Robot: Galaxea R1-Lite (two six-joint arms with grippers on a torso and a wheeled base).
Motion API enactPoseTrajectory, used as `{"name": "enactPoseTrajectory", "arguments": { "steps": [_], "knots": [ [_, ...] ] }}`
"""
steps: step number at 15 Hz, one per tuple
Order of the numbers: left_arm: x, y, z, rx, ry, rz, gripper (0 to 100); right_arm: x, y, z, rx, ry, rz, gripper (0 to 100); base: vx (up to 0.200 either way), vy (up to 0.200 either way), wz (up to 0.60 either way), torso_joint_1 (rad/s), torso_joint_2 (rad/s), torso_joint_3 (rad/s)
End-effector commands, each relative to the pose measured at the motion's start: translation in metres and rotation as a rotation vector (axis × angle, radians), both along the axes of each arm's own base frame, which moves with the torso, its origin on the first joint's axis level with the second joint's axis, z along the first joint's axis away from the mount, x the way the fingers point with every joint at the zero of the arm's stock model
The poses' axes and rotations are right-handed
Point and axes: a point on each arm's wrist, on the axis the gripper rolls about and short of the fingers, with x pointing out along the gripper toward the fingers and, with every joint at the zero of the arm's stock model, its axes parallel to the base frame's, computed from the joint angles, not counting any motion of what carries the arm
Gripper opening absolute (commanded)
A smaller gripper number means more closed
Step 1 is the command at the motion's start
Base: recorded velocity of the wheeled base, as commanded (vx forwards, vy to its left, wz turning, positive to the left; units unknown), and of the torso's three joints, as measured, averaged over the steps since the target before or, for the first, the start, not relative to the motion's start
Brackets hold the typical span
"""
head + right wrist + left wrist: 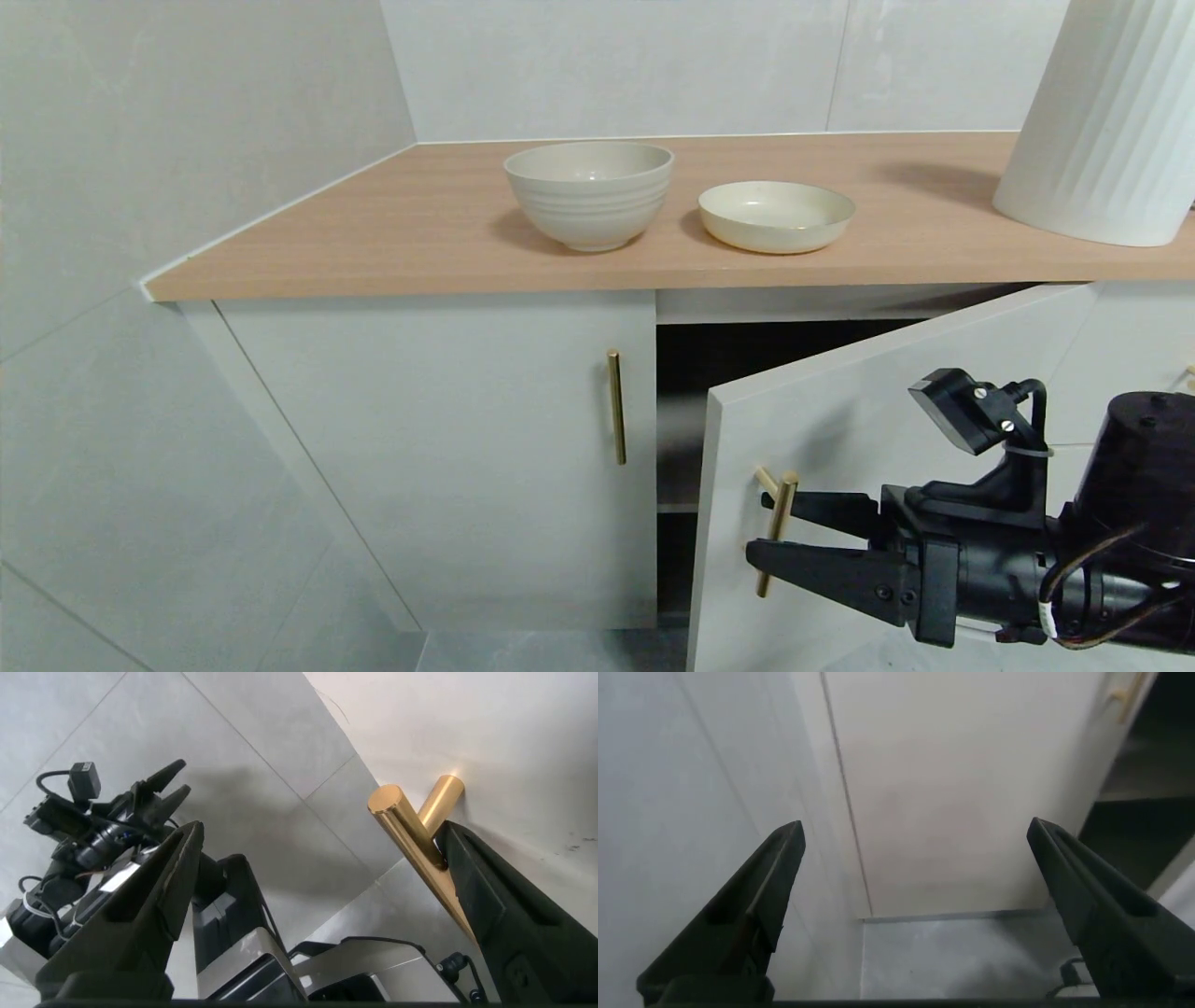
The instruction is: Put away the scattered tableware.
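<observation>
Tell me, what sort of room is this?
Probably a kitchen: a wooden counter holding a bowl and a shallow dish, tiled walls behind, and cupboards underneath, one door standing open.

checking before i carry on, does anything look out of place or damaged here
Nothing spilled or damaged. The bowl and dish sit upright on the counter, not yet put away. One cupboard door hangs ajar, the right end effector open at its handle.

Black right gripper (758, 527) has tapered fingers (822, 571), bundled cables (1083, 571).
</observation>
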Motion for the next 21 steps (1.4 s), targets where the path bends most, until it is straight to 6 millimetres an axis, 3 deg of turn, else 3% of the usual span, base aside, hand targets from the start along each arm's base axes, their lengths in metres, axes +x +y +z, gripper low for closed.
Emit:
{"name": "enactPoseTrajectory", "arguments": {
  "steps": [1,4,6,8,9,10,11,15,17,21],
  "knots": [
    [-0.002,-0.001,0.008,0.001,-0.028,-0.049,100,0.000,0.001,-0.002,-0.004,0.007,0.003,100,0.000,0.000,0.00,0.000,0.00,0.000],
    [-0.008,-0.004,0.039,0.004,-0.031,-0.203,100,0.000,0.001,-0.002,-0.005,0.007,0.005,100,0.000,0.000,0.00,0.000,0.00,0.000],
    [0.000,-0.007,0.070,-0.053,0.026,-0.319,100,0.000,0.001,-0.002,-0.005,0.007,0.005,100,0.000,0.000,0.00,0.000,0.00,0.000],
    [0.026,-0.009,0.116,-0.090,0.107,-0.429,100,0.000,0.001,-0.002,-0.004,0.006,0.005,100,0.000,0.000,0.00,0.000,0.00,0.000],
    [0.026,-0.009,0.116,-0.090,0.107,-0.429,100,0.000,0.001,-0.002,-0.004,0.006,0.005,100,0.000,0.000,0.00,0.000,0.00,0.000],
    [0.066,-0.012,0.146,-0.115,0.204,-0.525,100,0.000,0.001,-0.001,-0.003,0.004,0.005,100,0.000,0.000,0.00,0.000,0.00,0.000],
    [0.077,-0.013,0.151,-0.122,0.230,-0.558,100,0.000,0.001,-0.001,-0.003,0.004,0.005,100,0.000,0.000,0.00,0.000,0.00,0.000],
    [0.148,-0.052,0.153,-0.147,0.356,-0.831,100,-0.004,0.008,-0.004,-0.012,0.014,0.033,100,0.000,0.000,0.00,0.000,0.00,0.000],
    [0.202,-0.071,0.127,-0.155,0.391,-0.833,100,-0.004,0.008,-0.005,-0.013,0.016,0.033,100,0.000,0.000,0.00,0.000,0.00,0.000],
    [0.238,-0.093,0.080,-0.175,0.421,-0.826,100,-0.007,0.008,-0.005,-0.014,0.015,0.044,100,0.000,0.000,0.00,0.000,0.00,0.000]
  ]
}}
